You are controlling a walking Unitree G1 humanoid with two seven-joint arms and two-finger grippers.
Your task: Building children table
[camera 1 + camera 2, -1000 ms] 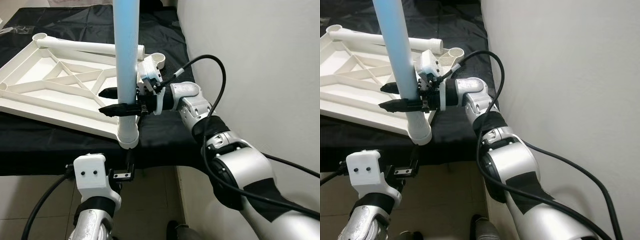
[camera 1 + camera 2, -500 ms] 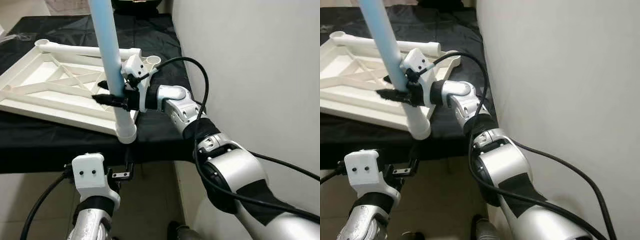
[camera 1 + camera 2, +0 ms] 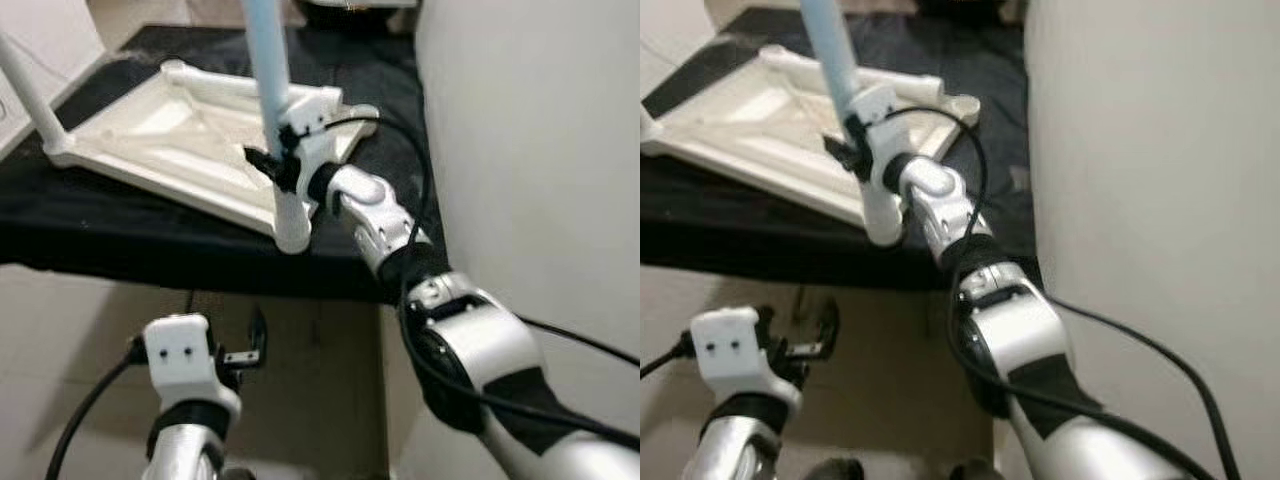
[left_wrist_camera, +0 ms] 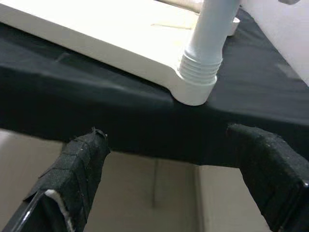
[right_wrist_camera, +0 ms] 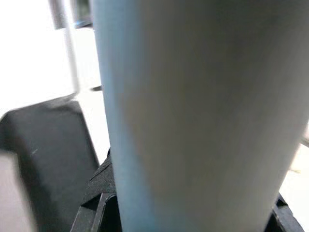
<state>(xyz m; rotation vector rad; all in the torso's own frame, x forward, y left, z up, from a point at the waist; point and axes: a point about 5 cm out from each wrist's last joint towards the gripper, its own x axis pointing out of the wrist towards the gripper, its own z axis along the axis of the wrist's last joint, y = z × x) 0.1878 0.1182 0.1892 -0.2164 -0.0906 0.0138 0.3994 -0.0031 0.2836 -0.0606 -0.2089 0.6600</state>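
My right gripper [image 3: 268,163] was clamped around the pale blue table leg [image 3: 266,60], standing upright in the near corner socket of the upside-down white tabletop [image 3: 170,135] on a black-covered surface [image 3: 120,232]. My left gripper [image 3: 252,345] hung below, fingers [image 4: 79,169] spread, holding nothing.

The pale wall [image 3: 540,150] closes off the right side, leaving a narrow strip of black-covered counter [image 3: 400,120] beside the upturned white tabletop [image 3: 190,130]. The upright blue leg [image 3: 268,70], clamped by the right claw [image 3: 272,165], blocks the near corner. Below the counter edge, open floor [image 3: 80,340] surrounds the left claw [image 4: 174,179], its fingers spread apart, beneath the corner socket [image 4: 195,84].
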